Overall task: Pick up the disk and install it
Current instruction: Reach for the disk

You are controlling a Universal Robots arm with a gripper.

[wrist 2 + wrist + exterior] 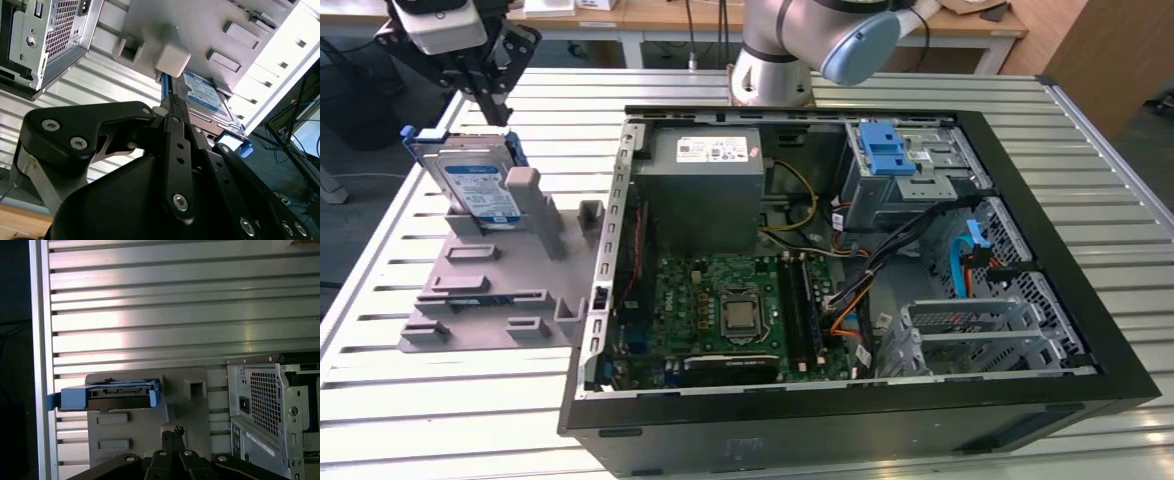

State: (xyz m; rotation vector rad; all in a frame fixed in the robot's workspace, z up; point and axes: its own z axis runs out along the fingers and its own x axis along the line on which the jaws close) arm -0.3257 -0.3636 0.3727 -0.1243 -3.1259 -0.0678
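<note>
blue-framed disk (478, 190) propped in grey rack (494, 282) — jaws clenched above, open case (854, 420) beside

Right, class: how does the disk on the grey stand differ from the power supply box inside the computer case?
The disk is thin and flat; the power supply box is bulky. The disk stands on edge on the stand, outside the case; the box sits inside. The disk has a blue frame; the box is grey. Both carry white labels.

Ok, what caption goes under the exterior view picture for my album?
Claw hovers close above the disk, which stands upright in a grey holder beside the open computer case.
</note>
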